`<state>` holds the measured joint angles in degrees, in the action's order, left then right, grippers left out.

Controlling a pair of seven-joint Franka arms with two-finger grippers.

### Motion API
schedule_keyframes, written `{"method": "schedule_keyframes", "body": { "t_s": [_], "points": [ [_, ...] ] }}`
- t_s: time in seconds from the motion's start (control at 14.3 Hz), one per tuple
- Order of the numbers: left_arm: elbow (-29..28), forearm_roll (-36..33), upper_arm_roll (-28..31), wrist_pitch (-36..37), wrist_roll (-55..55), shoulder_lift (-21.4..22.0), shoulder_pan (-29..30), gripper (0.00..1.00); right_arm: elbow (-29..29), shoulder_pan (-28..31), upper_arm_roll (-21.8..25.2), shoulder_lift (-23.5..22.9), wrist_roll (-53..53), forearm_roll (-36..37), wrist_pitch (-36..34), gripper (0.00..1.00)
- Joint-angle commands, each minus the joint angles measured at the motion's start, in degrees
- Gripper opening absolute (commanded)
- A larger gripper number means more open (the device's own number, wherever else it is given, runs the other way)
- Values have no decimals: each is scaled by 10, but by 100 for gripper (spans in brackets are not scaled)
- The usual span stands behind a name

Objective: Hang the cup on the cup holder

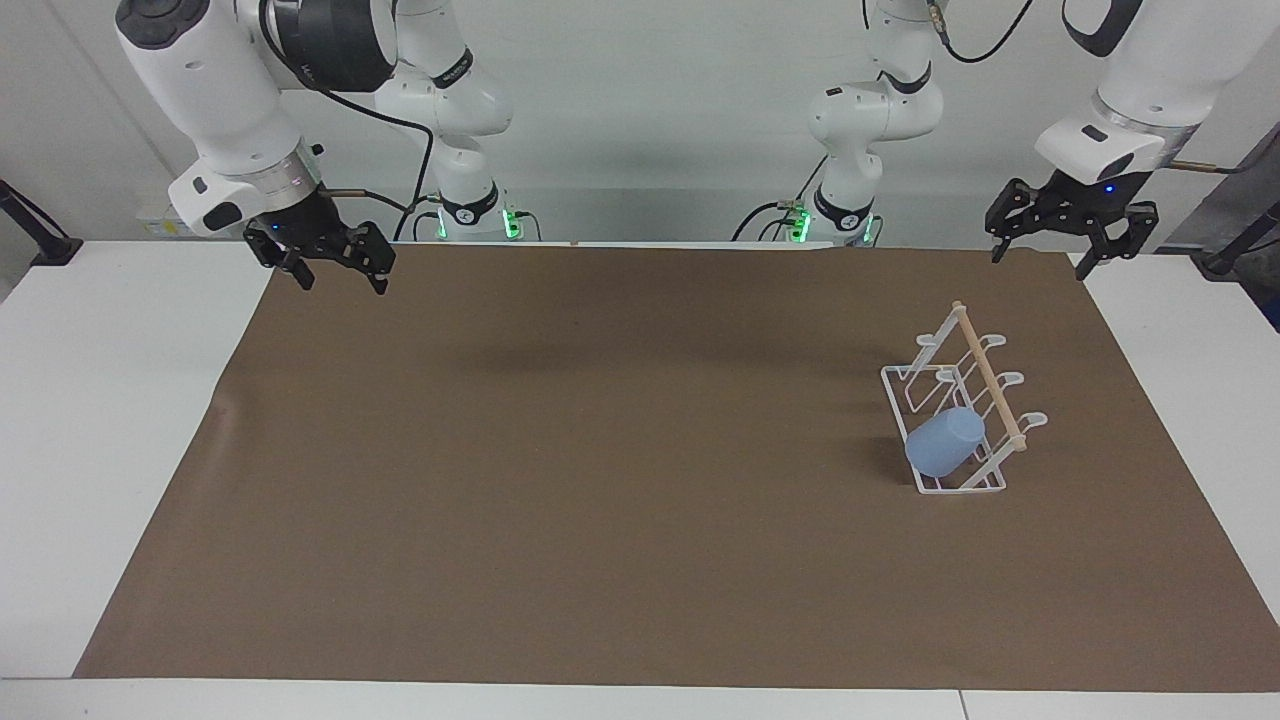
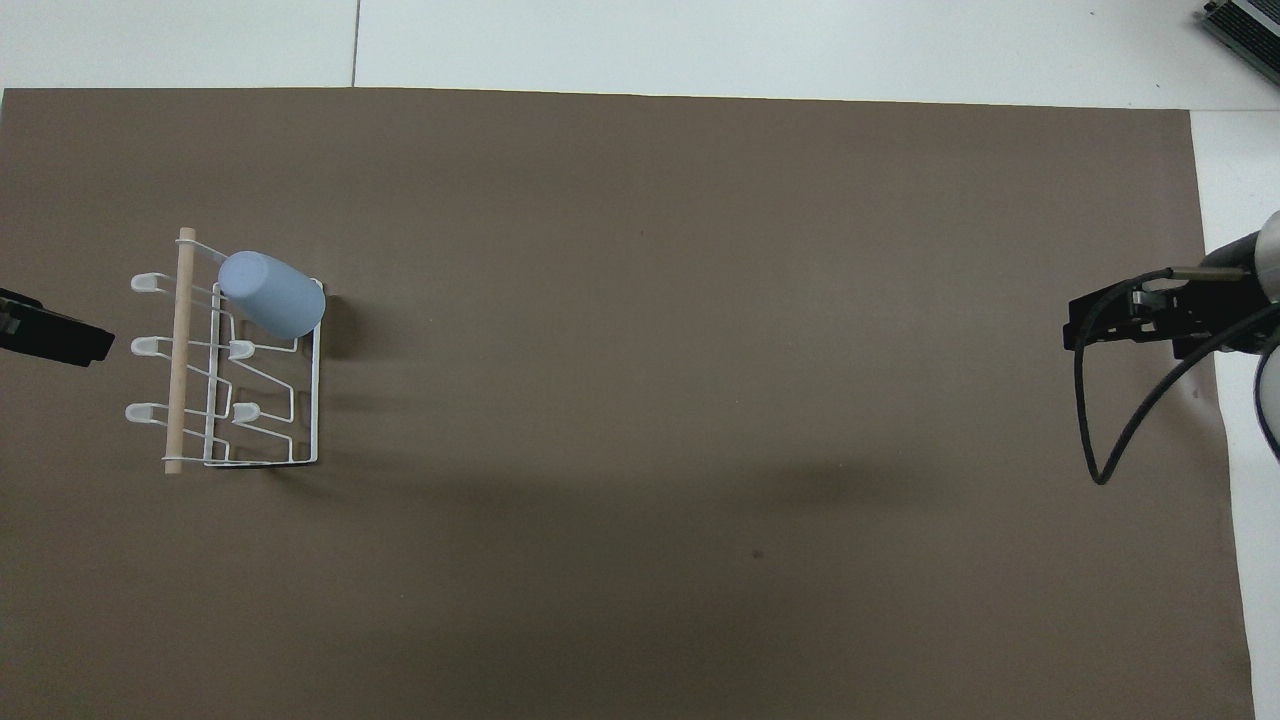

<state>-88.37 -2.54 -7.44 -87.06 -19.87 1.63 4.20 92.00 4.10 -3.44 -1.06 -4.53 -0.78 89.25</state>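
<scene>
Your cup [image 1: 944, 441] sits at the right of the facing view, just below mid-height, and at the left of the overhead view [image 2: 272, 294]. It is light blue and hangs tilted on a slanted prong of the cup holder [image 1: 960, 395], closed base pointing up and outward, at the end of the rack farthest from the robots. The cup holder [image 2: 225, 360] is a white wire rack with a pale wooden bar across its top; its other prongs are bare. It stands on the brown mat [image 1: 600, 480] that covers most of the desk [image 1: 110, 420], toward the left arm's end.

You find the left gripper [image 1: 1070, 222] in the upper right of the facing view, up in the air over the mat's edge by the robots, well apart from the rack, its jaws spread open and holding nothing. In the overhead view only a dark tip of it [image 2: 50, 330] shows at the left border.

The right gripper [image 1: 322, 252] waits in the upper left of the facing view, over the mat's corner, jaws open and empty; the overhead view shows it [image 2: 1110, 322] at the right edge with a black cable [image 2: 1100, 430] looping below.
</scene>
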Motion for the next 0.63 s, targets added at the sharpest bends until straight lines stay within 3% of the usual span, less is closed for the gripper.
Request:
{"method": "schedule_keyframes", "body": {
  "t_s": [0.0, 0.28, 0.56],
  "points": [
    [-24, 6, -6, 4, 4, 21, 22, 100, 4, 6, -3, 7, 8, -2, -2, 100],
    [-29, 6, 7, -3, 5, 21, 4, 100, 4, 6, -3, 7, 8, -2, -2, 100],
    [-34, 11, 87, -3, 12, 25, -65, 100, 4, 6, -3, 7, 8, -2, -2, 100]
  ]
}}
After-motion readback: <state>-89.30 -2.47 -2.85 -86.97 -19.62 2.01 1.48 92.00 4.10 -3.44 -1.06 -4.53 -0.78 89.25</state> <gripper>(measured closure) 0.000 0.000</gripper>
